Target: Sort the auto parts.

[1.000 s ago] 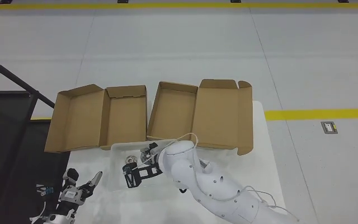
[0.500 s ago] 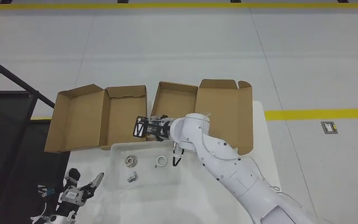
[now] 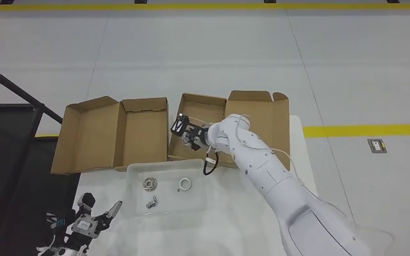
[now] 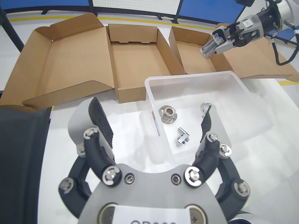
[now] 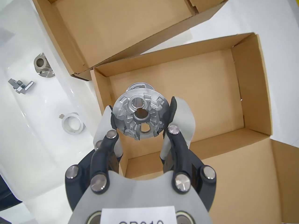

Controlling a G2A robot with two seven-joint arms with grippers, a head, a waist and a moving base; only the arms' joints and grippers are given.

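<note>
The bench (image 3: 211, 233) carries two open boxes side by side, the left box (image 3: 144, 131) and the right box (image 3: 205, 112), each with its lid laid flat so that parts can go in from above; both floors are bare. Just in front of them stands the clear tray (image 3: 170, 205), the stock of unsorted parts. My right arm (image 3: 256, 160) reaches forward past the tray's right side, wrist turned down and inward. This puts the right gripper (image 3: 180, 125) over the right box, above the floor near its inner wall. The gripper pinches a toothed metal hub (image 5: 140, 115) by its rim, face toward the wrist. I judge it is held there for release into that box. My left gripper (image 4: 151, 108) is held high at the bench's near left corner, fingers spread and holding nothing, aimed at the tray. In the tray lie a flanged bush (image 4: 167, 114), a ring (image 5: 72, 123) and a small bracket (image 4: 182, 138), all apart from one another.
</note>
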